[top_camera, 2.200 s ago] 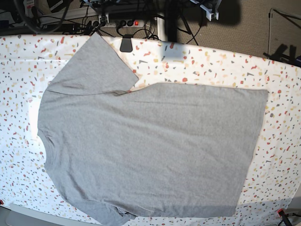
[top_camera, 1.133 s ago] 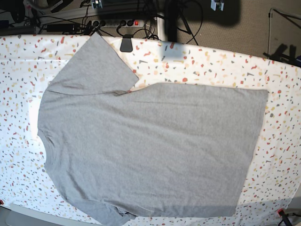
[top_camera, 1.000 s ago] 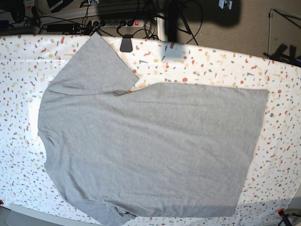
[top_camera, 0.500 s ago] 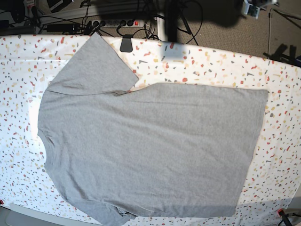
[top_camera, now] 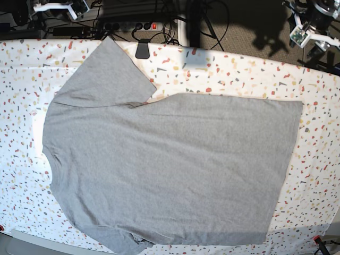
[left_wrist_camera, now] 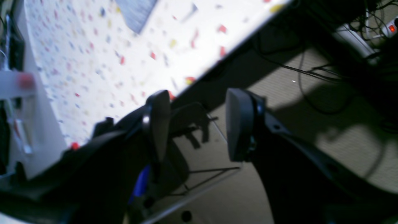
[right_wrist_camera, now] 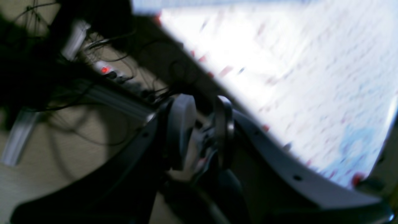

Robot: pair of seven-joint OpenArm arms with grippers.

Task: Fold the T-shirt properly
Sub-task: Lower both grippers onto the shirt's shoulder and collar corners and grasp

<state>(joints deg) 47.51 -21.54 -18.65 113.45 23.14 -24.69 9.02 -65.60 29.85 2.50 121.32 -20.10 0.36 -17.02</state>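
The grey T-shirt lies flat and plain side up on the speckled white table. Its collar end is at the left, one sleeve points to the far left corner, and the hem is at the right. My left gripper hangs beyond the far right table edge, off the cloth. In the left wrist view this gripper is open over the floor with nothing between its fingers, and a shirt corner shows far off. My right gripper sits past the far left edge. In the blurred right wrist view it shows a narrow empty gap.
A power strip with a red light and tangled cables lie on the floor behind the table. A black clamp grips the far edge near the sleeve. A thin metal stand is at the far right.
The left gripper has travelled right along the far edge and risen into the top right corner, its jaws wider. The right gripper has appeared at the top left. The shirt has not moved.
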